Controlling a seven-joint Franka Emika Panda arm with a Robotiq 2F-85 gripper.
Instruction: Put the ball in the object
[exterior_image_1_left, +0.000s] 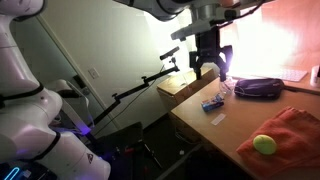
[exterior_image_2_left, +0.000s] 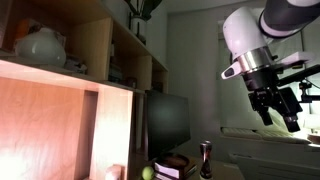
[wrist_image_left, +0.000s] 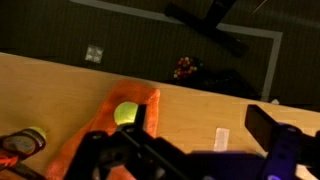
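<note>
Entry one, far left in an exterior view: the white robot arm (exterior_image_1_left: 30, 110), with bulky rounded segments, standing off the worktop (exterior_image_1_left: 200, 128) and well apart from the orange-red cloth (exterior_image_1_left: 290, 130). Entry two: a thin black jointed boom (exterior_image_1_left: 140, 88), reaching toward the worktop's far end, also well away from the cloth. Entry three: the claw (exterior_image_1_left: 209, 70). We record it hanging in the air over the far part of the worktop, well apart from the cloth, its fingers spread and nothing between them. In the wrist view the dark fingers (wrist_image_left: 265, 125) likewise stand wide apart and empty. Entry four: a small blue object (exterior_image_1_left: 211, 103) and a small white slip (exterior_image_1_left: 219, 120), both lying on bare wood between the claw and the cloth; we cannot tell what either is. Entry five: a dark, flat, rounded object (exterior_image_1_left: 258, 87) on the worktop beyond the cloth's far edge. Entry six: the cloth itself, rumpled, covering the near corner of the worktop. Entry seven: the ball (exterior_image_1_left: 264, 144), yellow-green, resting on the cloth close to the edge that faces the white slip, with nothing touching it. In the wrist view we again log the ball on the cloth, at the end that borders bare wood.
</note>
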